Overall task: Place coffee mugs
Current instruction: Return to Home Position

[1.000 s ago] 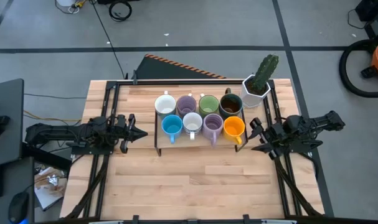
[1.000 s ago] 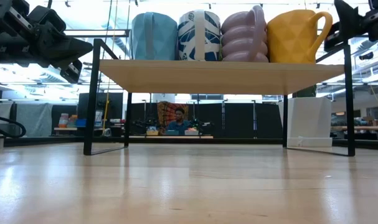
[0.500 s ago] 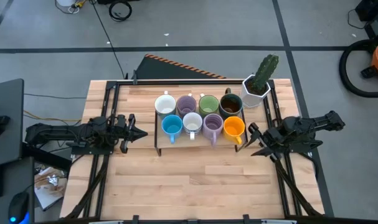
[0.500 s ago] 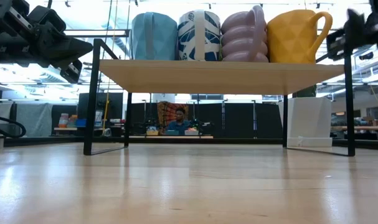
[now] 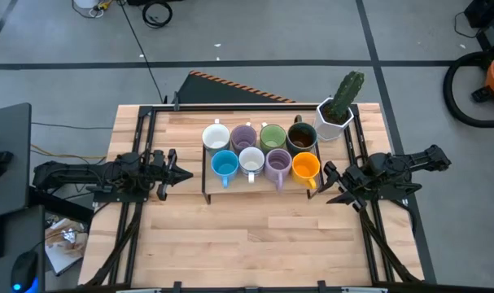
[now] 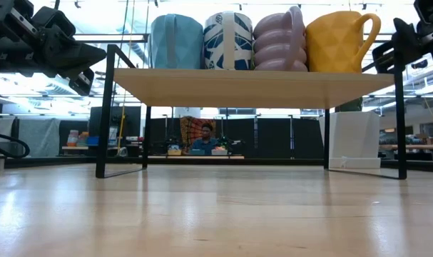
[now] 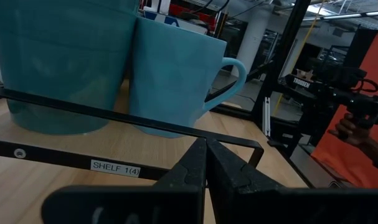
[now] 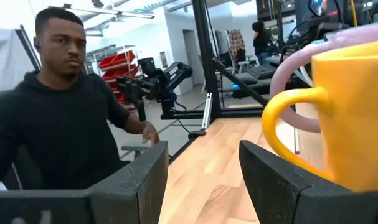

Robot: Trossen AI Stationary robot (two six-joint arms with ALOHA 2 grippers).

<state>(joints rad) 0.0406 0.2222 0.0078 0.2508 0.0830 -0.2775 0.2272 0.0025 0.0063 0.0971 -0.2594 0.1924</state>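
Eight coffee mugs stand on their bases on a black-framed wooden shelf (image 5: pixel 207 181). The back row holds white (image 5: pixel 216 136), lilac (image 5: pixel 244 136), green (image 5: pixel 272 136) and dark brown (image 5: pixel 301 136). The front row holds blue (image 5: pixel 225 165), white (image 5: pixel 251 161), lilac (image 5: pixel 278 164) and orange (image 5: pixel 305 167). My left gripper (image 5: pixel 181 172) is shut and empty, left of the shelf, facing the blue mug (image 7: pixel 176 81). My right gripper (image 5: pixel 328 181) is open and empty, right of the shelf, beside the orange mug's handle (image 8: pixel 288 124).
A white faceted pot with a green cactus (image 5: pixel 332 114) stands on the table at the shelf's far right corner. The shelf's black legs (image 6: pixel 104 107) stand between the arms and the mugs. A person (image 8: pixel 58 112) stands beyond the table. Bare wood lies in front of the shelf (image 5: pixel 263 236).
My right gripper has shifted a little toward the front and slightly down. The mugs and my left arm have kept still.
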